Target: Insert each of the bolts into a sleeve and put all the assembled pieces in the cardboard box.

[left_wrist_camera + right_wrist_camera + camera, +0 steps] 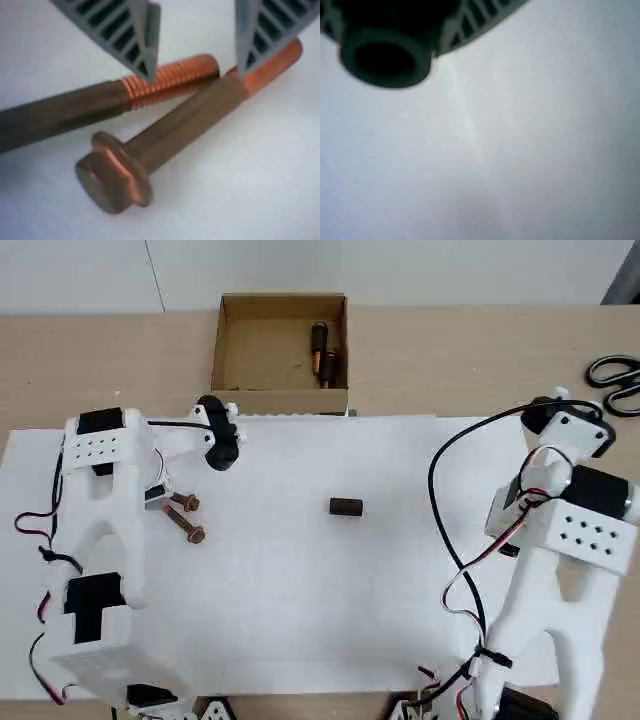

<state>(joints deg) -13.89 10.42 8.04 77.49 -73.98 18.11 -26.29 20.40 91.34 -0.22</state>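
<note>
High view: cardboard box [280,400] at the far edge of a white foam sheet [320,620], two assembled pieces [322,352] inside, close to the box's right wall. Down and left of the box, two loose bolts [186,516] side by side on the sheet, right against the left arm [100,530]. Just below the box's right corner, one black sleeve [346,506] lying alone. Well to the right of the box and lower, the right arm [565,540]. Scissors [615,380] far right of the box, off the sheet.

Left wrist view: left gripper [195,70] spread open and holding nothing. One grey fingertip [147,65] over the threads of the darker bolt [75,110], the other over the threaded end of the flanged bolt [165,145]. Both bolts flat on the sheet, drawing together at their threaded ends.

Right wrist view: right gripper [395,25] closed on a second sleeve [385,57], hollow end towards the camera, above bare sheet.
</note>
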